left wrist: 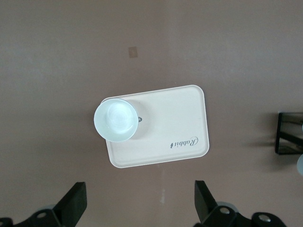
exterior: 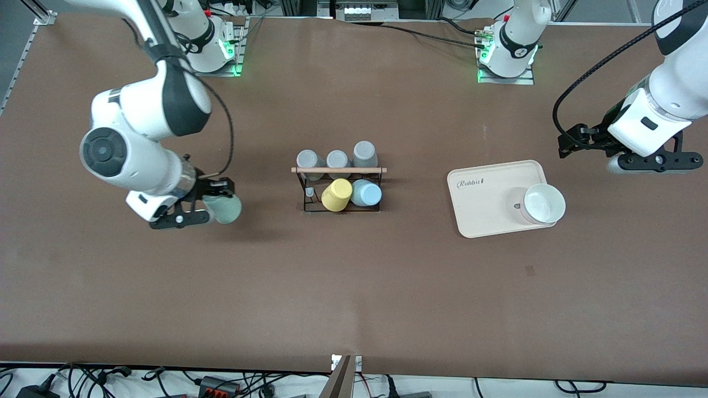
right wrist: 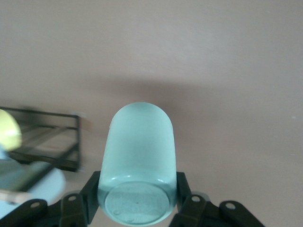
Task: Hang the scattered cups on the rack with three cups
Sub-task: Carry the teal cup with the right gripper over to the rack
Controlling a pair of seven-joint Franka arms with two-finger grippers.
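Observation:
My right gripper (exterior: 220, 209) is shut on the pale sage-green cup (exterior: 227, 209) and holds it on its side over the table, toward the right arm's end from the rack. In the right wrist view the cup (right wrist: 138, 161) sits between the fingers (right wrist: 91, 189), its base toward the camera. The black wire rack (exterior: 310, 190) with a wooden rod (exterior: 338, 170) holds the light blue cup (exterior: 366, 193). My left gripper (exterior: 636, 160) is open and empty over the table past the tray, at the left arm's end, and waits; it also shows in its own wrist view (left wrist: 139, 191).
The rack also bears a yellow cup (exterior: 336, 195) and three grey cups (exterior: 337, 159). A cream tray (exterior: 481, 202) with a white bowl (exterior: 545, 203) at its corner lies between the rack and the left arm's end.

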